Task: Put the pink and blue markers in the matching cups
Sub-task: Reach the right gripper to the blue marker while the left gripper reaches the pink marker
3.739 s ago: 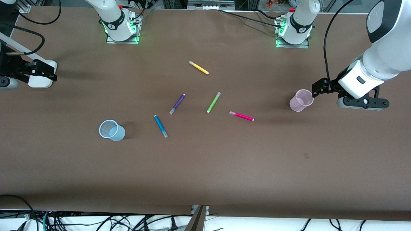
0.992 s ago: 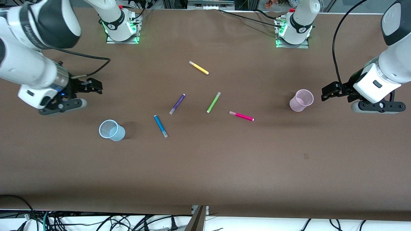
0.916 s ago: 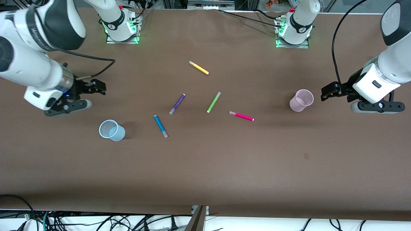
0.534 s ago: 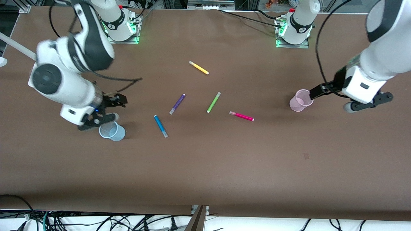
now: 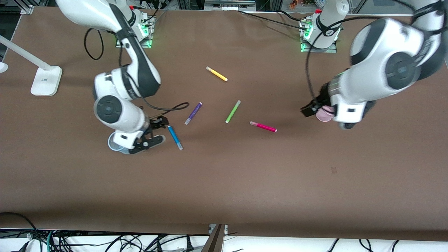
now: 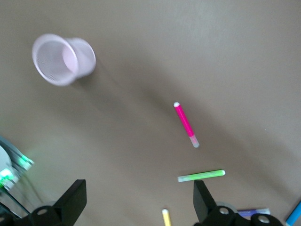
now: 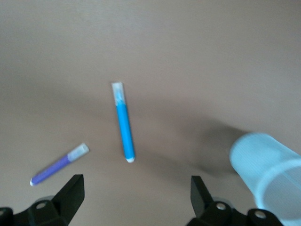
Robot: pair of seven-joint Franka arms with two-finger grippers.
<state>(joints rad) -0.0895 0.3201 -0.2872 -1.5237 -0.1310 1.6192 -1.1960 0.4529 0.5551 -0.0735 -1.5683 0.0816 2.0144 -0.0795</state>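
Your pink marker and blue marker lie flat mid-table. The blue cup stands toward the right arm's end, the pink cup toward the left arm's.

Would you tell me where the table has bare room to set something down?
The broad strip nearer the front camera than the blue marker and pink marker is bare. It is crowded mid-table, around the purple pen and green pen.

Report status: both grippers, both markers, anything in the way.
Right gripper open, over table between blue cup and blue marker. Left gripper open, beside pink cup. Pink marker flat on table. Nothing in the way.
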